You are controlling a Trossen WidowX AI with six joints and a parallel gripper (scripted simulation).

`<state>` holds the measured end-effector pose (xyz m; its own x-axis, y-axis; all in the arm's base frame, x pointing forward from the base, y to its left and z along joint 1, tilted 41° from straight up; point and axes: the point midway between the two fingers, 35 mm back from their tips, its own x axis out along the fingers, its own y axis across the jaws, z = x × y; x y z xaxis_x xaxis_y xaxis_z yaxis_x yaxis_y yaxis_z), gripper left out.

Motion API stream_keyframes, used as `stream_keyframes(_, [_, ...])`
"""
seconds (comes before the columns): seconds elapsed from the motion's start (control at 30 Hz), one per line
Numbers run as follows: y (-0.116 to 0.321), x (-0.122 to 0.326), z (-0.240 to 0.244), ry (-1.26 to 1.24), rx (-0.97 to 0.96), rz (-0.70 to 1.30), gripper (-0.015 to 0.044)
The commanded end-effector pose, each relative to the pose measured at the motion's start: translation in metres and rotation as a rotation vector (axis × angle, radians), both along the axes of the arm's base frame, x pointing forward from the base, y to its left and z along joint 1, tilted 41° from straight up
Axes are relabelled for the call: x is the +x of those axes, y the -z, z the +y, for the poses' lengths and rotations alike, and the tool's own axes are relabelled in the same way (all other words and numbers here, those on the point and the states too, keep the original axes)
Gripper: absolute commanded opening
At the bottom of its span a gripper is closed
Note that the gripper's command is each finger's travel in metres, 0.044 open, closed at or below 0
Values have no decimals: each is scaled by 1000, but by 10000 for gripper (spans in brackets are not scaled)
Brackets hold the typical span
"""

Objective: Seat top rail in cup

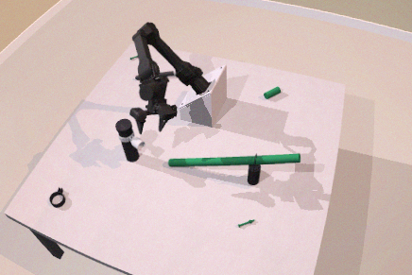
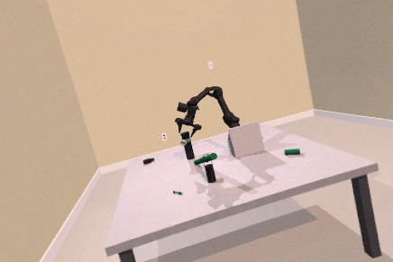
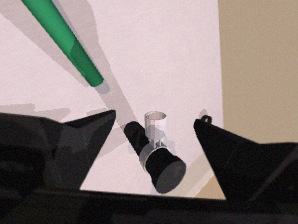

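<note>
The big black post (image 1: 130, 153) (image 2: 189, 151) stands upright with its black cap (image 1: 124, 125) (image 3: 172, 175) on top. The pale brace band (image 1: 126, 138) (image 3: 149, 156) sits just below the cap. The rail-end cup (image 1: 139, 144) (image 3: 155, 131) hangs on it, its mouth toward the rail's side. The green rail (image 1: 213, 161) (image 2: 205, 158) (image 3: 75, 55) passes through the loop cap on the short black post (image 1: 253, 175) (image 2: 210, 174). Its near end is apart from the cup. My gripper (image 1: 150, 131) (image 2: 187, 133) (image 3: 155, 118) is open and empty, above and beside the big post, not touching the rail.
A white box-like block (image 1: 219, 97) (image 2: 246, 140) stands by the arm's base. A short green cylinder (image 1: 272, 93) (image 2: 292, 151) lies behind the rail. A black ring clamp (image 1: 52, 199) (image 2: 148, 161) lies near the table's left edge. A small green piece (image 1: 246, 223) (image 2: 178, 193) lies in front.
</note>
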<state>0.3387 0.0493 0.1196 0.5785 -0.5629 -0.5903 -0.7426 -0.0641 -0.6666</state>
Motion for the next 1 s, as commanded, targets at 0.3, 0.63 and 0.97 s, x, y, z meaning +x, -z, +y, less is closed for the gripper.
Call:
stream_keyframes(0.3, [-14,7,-33,-100,-168,90,440])
stream_keyframes(0.63, [5,11,-51,-100,-170,90,440])
stream_keyframes(0.97, [14,21,-59,-99,-168,91,440])
